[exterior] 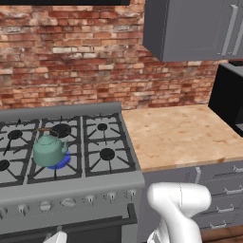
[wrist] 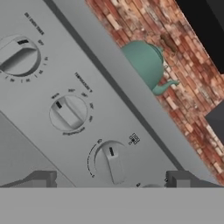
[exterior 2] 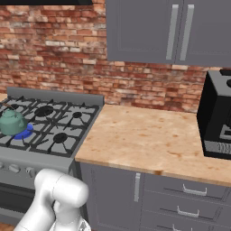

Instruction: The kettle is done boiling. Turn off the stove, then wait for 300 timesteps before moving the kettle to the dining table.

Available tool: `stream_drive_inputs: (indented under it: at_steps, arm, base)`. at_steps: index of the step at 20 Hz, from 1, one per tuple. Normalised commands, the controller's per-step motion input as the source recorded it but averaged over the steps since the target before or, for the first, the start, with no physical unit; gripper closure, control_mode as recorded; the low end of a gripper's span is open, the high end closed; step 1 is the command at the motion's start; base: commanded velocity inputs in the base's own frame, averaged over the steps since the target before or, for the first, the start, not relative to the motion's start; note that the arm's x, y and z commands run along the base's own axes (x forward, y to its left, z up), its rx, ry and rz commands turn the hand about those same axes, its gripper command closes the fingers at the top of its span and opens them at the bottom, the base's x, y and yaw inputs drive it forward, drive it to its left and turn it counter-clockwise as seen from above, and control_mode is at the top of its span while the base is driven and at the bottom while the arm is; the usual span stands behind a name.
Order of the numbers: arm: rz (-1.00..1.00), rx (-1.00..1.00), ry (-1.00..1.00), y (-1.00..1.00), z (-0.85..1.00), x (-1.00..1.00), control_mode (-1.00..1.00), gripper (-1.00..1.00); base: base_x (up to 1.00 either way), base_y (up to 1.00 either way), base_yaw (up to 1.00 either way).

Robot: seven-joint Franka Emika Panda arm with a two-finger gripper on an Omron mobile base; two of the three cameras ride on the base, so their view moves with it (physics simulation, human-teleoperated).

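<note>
— Where is the kettle (exterior: 49, 149) right now?

— From my left base view it sits on the stove (exterior: 66, 156), on a near burner in the middle column of the 6, with a blue flame (exterior: 62, 160) showing under its right side. Its thin brown handle (exterior: 47, 131) arches over the lid. My right base view catches the same kettle (exterior 2: 12, 122) at the far left edge, blue glow (exterior 2: 25, 132) beneath it, and shows far more of the wood counter (exterior 2: 149, 140) to the right of the stove (exterior 2: 49, 131).

— And your claw?

— My claw (wrist: 111, 179) is released, its 2 dark fingertips (wrist: 41, 178) spread wide apart and grasping nothing. My hand view shows them close to the stove's grey front panel (wrist: 52, 131), with 1 knob (wrist: 113, 162) lying between them and just beyond, not touched as far as I can tell.

— What else does the hand view give you?

— 2 more knobs: a middle knob (wrist: 68, 113) and a farther knob (wrist: 18, 56), each with small markings around it. The kettle (wrist: 145, 63) rises past the panel's edge, spout (wrist: 166, 86) out, against the brick wall (wrist: 183, 96).

— Anything the base views add?

— Both show the grey upper cabinets (exterior 2: 167, 31) and a black appliance (exterior 2: 216, 117) at the counter's right end. The left base view shows my white arm (exterior: 178, 209) low beside the oven door (exterior: 71, 232).
</note>
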Motion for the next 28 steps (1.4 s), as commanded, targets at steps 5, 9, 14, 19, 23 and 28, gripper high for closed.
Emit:
stream_drive_inputs:
  at_steps: [5,9,14,19,23,28]
  arm:
    - [0.00,0.00,0.00,0.00,-0.02,0.16,-1.00,-1.00]
    - [0.00,0.00,0.00,0.00,-0.01,0.11,-1.00,-1.00]
    - [0.00,0.00,-0.01,0.00,0.00,0.03,-1.00,-1.00]
    - [0.00,0.00,-0.03,-0.13,-0.02,0.00,-1.00,-1.00]
    - [0.00,0.00,-0.02,-0.10,0.00,0.18,-1.00,-1.00]
    - [0.00,0.00,0.00,0.00,0.00,0.36,-1.00,-1.00]
  base:
    - [0.00,0.00,0.00]
    - [0.00,0.00,0.00]
    - [0.00,0.00,0.00]
    - [0.00,0.00,0.00]
    - [0.00,0.00,0.00]
    - [0.00,0.00,0.00]
